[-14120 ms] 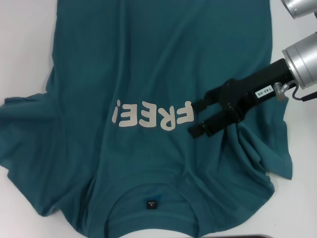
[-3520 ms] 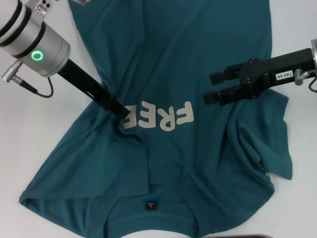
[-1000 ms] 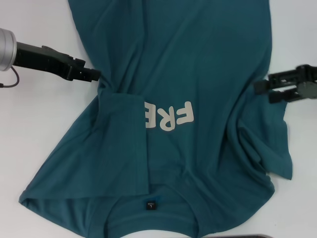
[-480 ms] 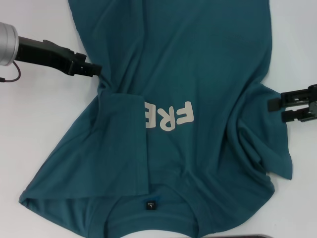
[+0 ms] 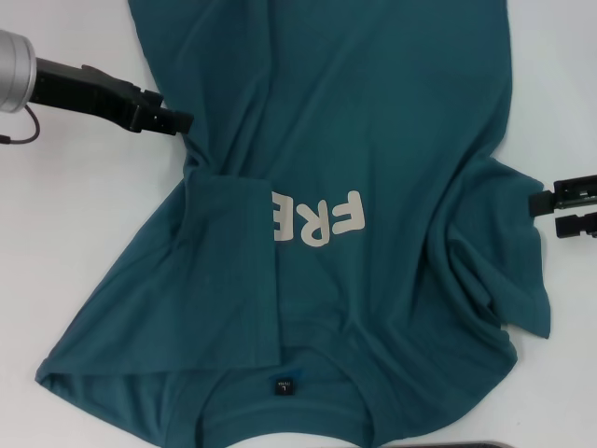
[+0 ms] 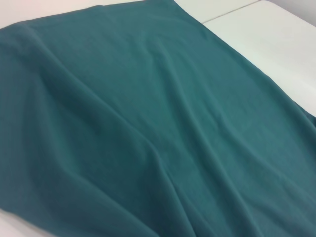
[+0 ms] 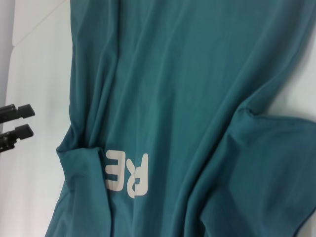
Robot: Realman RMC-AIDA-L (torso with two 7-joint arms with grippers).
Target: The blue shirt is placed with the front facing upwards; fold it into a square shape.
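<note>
The blue shirt lies front up on the white table, collar and dark label nearest me. Its left sleeve side is folded inward as a flap that covers part of the white letters. The right sleeve is bunched in wrinkles. My left gripper hovers at the shirt's left edge just past the flap; in the right wrist view the left gripper stands open and empty. My right gripper is open, just off the shirt's right edge. The left wrist view shows shirt cloth and some white table.
Bare white table flanks the shirt on both sides. A dark object peeks in at the near edge of the head view. A seam in the tabletop runs beyond the shirt.
My right gripper has drawn back to the right, off the shirt body to its edge. The left gripper has opened and drawn back to the shirt's left edge. The shirt's left side has been folded inward over part of the letters.
</note>
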